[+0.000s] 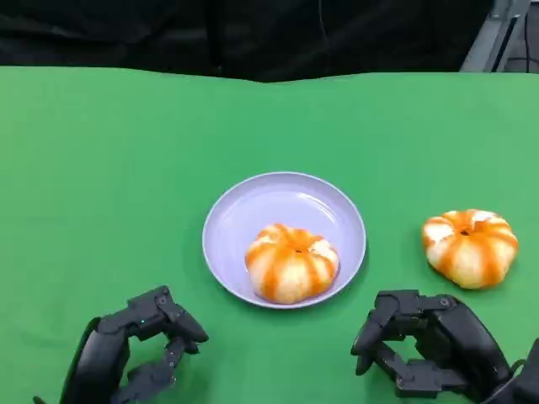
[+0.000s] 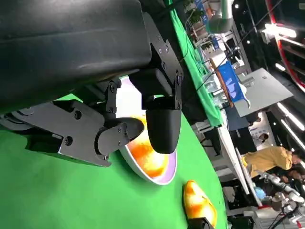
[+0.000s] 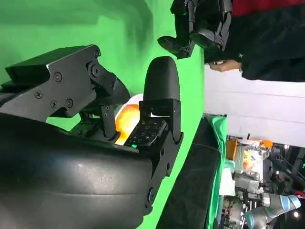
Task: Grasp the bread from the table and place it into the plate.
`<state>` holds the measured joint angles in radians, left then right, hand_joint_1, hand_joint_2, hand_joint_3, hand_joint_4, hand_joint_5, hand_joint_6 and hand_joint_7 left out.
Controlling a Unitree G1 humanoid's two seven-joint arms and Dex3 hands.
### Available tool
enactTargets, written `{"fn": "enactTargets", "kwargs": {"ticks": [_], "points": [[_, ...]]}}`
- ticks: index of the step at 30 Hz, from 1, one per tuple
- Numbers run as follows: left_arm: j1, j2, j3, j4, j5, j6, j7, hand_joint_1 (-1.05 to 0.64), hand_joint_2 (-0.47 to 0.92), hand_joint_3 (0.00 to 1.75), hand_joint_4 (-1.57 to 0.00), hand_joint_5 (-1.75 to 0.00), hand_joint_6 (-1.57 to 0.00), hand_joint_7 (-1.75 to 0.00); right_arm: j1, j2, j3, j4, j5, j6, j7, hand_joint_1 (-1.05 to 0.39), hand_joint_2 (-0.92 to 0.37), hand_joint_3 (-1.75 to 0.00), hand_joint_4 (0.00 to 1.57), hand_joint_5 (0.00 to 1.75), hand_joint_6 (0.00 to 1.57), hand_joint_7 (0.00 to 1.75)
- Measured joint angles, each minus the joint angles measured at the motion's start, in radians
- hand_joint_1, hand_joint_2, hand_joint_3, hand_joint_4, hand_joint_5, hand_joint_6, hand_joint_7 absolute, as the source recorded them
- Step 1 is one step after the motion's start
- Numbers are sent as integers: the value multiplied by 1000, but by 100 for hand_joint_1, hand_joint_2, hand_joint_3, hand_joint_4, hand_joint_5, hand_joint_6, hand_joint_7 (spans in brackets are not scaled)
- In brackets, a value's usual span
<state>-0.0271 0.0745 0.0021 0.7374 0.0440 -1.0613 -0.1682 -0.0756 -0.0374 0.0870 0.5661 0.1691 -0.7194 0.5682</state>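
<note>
A lavender plate [image 1: 269, 202] sits mid-table with one orange-striped round bread [image 1: 291, 262] lying in its near half. A second, similar bread [image 1: 470, 247] rests on the green table to the plate's right. My right hand [image 1: 429, 345] hovers just in front and to the left of that bread, fingers curled but apart, holding nothing. My left hand [image 1: 135, 349] is low at the near left, also empty with a gap between its fingers. In the left wrist view the plate [image 2: 170, 172], its bread [image 2: 145, 157] and the second bread [image 2: 200, 205] lie beyond my fingers [image 2: 162, 126].
The green table cloth [image 1: 101, 185] spreads wide to the left and behind the plate. In the right wrist view a person's dark sleeve [image 3: 267, 38] shows beyond the table, near my left hand [image 3: 190, 24]. Lab equipment stands in the background.
</note>
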Motion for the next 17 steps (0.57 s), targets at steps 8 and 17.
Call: {"fn": "enactTargets", "kwargs": {"ticks": [8, 17], "points": [[-2, 0, 0, 7, 1, -7, 3, -9, 70, 87, -66, -154, -70, -139, 0, 0, 0, 0, 0, 0, 0, 9, -69, -91, 87, 128, 93, 90], [-4, 3, 0, 8, 14, -7, 13, -11, 71, 85, -68, -155, -72, -135, -3, 0, -1, 18, 0, -16, 8, 7, -70, -88, 88, 125, 94, 87]]}}
